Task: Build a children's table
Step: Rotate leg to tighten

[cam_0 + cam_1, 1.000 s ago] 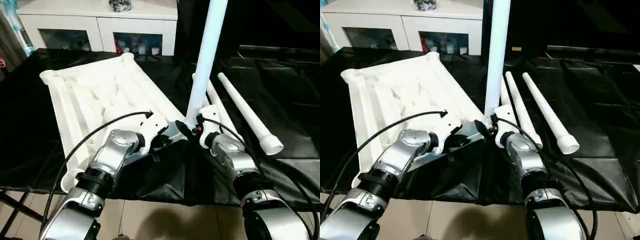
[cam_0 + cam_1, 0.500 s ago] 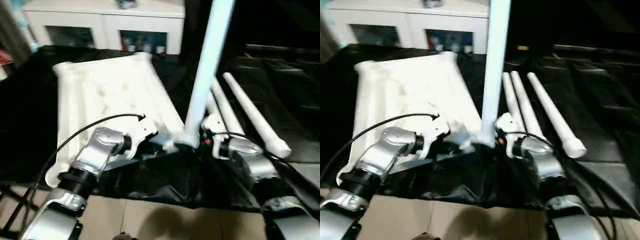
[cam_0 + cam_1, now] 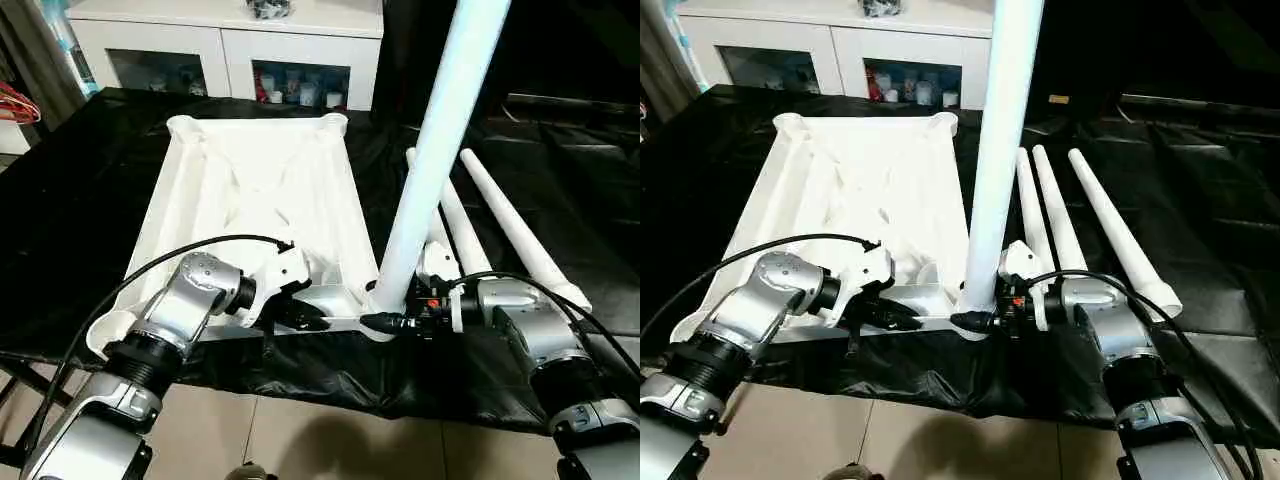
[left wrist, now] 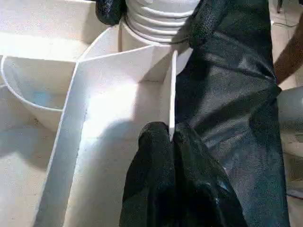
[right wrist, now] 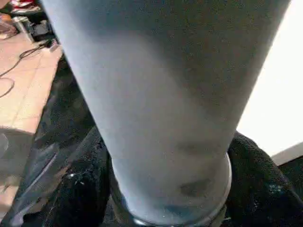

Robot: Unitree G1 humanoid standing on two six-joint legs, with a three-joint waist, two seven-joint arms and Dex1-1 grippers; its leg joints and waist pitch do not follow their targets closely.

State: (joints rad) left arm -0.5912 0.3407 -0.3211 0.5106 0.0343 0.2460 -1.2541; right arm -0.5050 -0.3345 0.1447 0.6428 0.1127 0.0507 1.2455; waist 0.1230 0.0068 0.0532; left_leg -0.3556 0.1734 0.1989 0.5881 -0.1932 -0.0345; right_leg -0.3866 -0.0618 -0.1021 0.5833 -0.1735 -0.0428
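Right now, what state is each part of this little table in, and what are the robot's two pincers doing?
Tabletop: upside down on black cloth, ribs up.
Standing leg: upright in the near corner socket.
Three spare legs: lying loose on the cloth.
Left pincer: shut on the tabletop's thin rim.
Right pincer: fingers either side of the standing leg's base.

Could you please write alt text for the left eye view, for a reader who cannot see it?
A white table leg stands upright in the near right corner socket of an upside-down white tabletop on a black-covered surface. The right pincer grips the leg's base, and the left pincer is shut on the tabletop's near rim. Three more legs lie to the right.
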